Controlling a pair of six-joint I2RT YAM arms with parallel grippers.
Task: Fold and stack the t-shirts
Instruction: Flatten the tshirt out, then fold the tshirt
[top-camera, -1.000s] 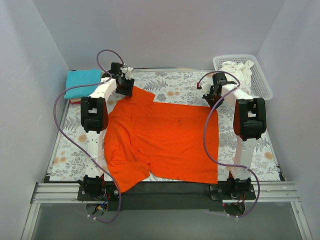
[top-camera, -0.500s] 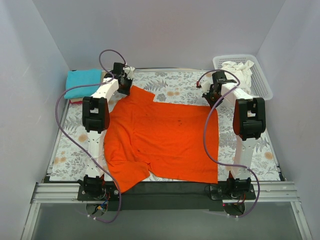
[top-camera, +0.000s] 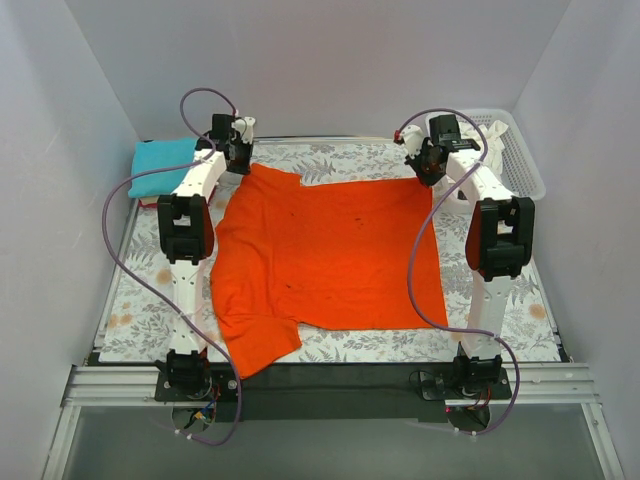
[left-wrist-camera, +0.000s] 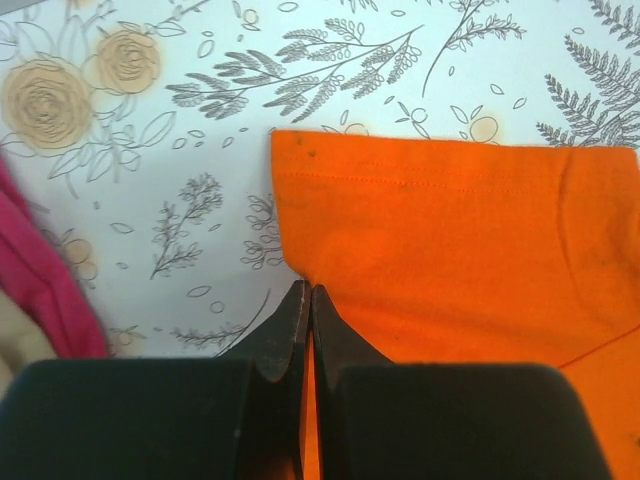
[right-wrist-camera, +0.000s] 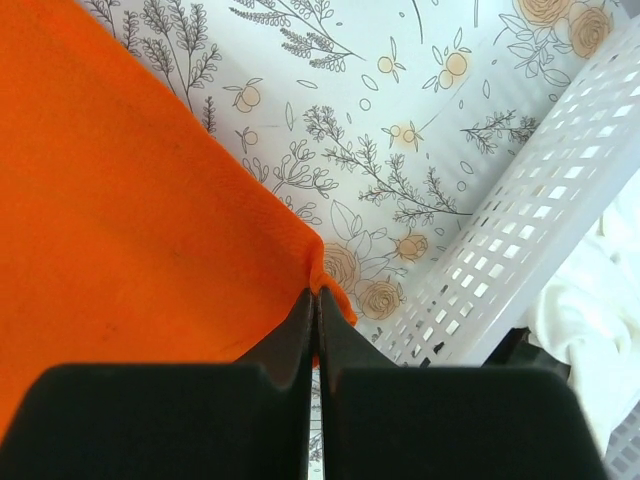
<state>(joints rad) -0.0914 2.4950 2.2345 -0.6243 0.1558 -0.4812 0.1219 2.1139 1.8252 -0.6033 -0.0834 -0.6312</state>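
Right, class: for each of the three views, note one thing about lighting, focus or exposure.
Top view: soft, even light, hardly any shadows, the orange shirt strongly saturated. Left wrist view: the patterned cloth is sharp, the left gripper a dark, featureless mass up close. Right wrist view: the white shirt in the basket is nearly washed out, the right gripper equally dark.

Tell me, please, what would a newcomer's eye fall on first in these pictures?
The bright orange t-shirt, spread flat across the middle of the floral cloth, dominates. The left claw and right claw are each shut on one of its far corners. A folded teal t-shirt sits at the far left, and a white basket holding a white garment at the far right.
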